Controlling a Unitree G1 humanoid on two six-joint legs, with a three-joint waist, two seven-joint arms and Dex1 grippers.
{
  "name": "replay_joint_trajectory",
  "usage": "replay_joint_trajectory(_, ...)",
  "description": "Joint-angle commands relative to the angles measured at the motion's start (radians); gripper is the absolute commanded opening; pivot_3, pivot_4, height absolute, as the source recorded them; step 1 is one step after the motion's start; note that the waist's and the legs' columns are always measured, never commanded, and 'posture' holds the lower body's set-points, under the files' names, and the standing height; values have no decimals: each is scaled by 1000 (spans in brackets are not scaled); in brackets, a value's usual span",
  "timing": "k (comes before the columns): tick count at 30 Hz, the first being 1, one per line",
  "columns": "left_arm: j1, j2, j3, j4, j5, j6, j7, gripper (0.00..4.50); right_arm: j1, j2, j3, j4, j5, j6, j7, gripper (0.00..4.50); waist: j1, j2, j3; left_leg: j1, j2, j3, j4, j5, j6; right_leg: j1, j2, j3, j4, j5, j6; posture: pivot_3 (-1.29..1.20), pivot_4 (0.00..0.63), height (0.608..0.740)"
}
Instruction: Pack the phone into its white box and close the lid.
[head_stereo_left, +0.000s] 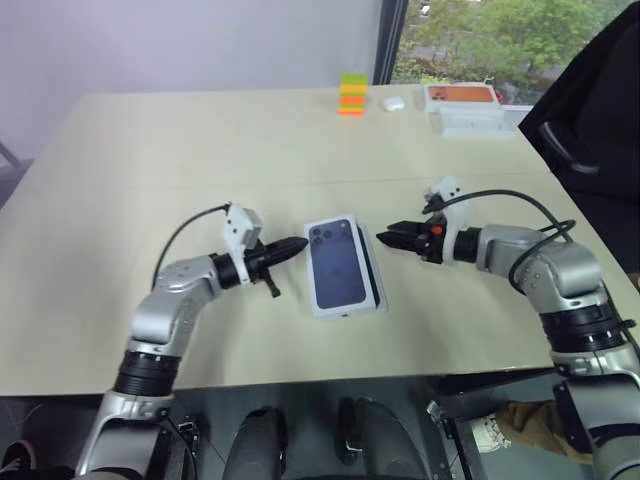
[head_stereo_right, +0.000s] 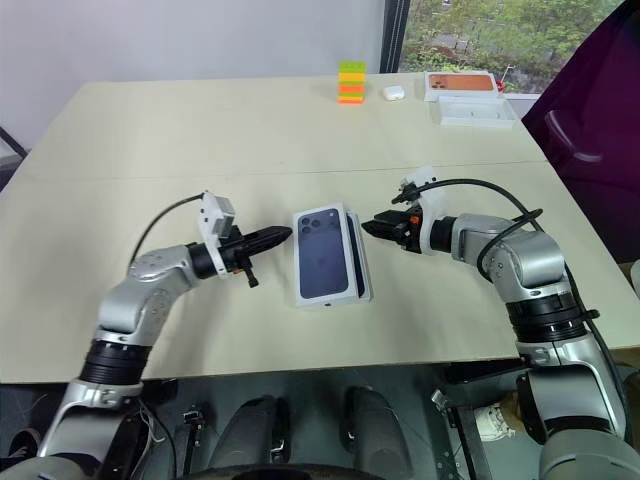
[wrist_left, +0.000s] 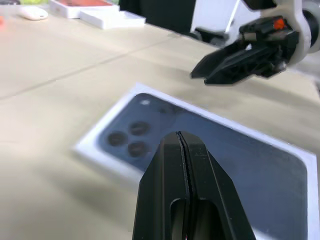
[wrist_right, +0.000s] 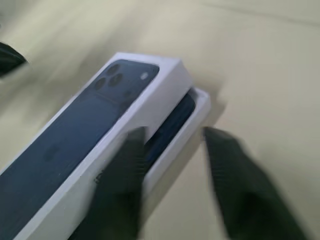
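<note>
The lid (head_stereo_left: 338, 262), printed with a dark blue phone image, lies askew on the white box (head_stereo_left: 378, 275), whose right wall sticks out from under it. A strip of the dark phone (wrist_right: 172, 125) shows in the gap between the lid's edge and that wall. My left gripper (head_stereo_left: 303, 243) is shut and empty, level, with its tip just left of the lid's camera corner. My right gripper (head_stereo_left: 380, 238) hovers just right of the box's far corner and points at it. Its blurred fingers (wrist_right: 120, 165) stand a little apart with nothing between them.
At the table's far side stand a stack of orange, yellow and green blocks (head_stereo_left: 352, 94), a small white case (head_stereo_left: 391, 102), an orange-topped box (head_stereo_left: 460, 95) and a white tray (head_stereo_left: 478, 122). A dark chair (head_stereo_left: 600, 120) is at the right edge.
</note>
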Motion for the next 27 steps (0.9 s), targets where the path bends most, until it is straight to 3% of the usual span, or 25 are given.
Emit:
replay_joint_trajectory(1,32,69,-31,-1,9,74,-51,0,13,-4,15,-55,-61,-50,32,62,0,0,0,0,0,0,0,0,0,0,0,0,0,0,0,0,150,740)
replay_joint_trajectory(5,23,96,-63,46,32,88,-76,0,27,4,39,-63,-106,-52,56,62,2,0,0,0,0,0,0,0,0,0,-1,0,0,0,0,0,150,740)
replay_joint_trajectory(17,-51,-36,-141,131,36,134,-80,0,43,18,72,-62,-215,-60,82,62,0,0,0,0,-1,0,1,0,0,0,0,-1,1,2,-3,0,150,740)
replay_joint_trajectory(27,-87,-87,-110,111,17,151,-56,0,58,16,65,-62,-250,-67,88,62,2,0,0,0,-1,0,2,0,0,1,-1,-1,1,2,-3,0,150,740)
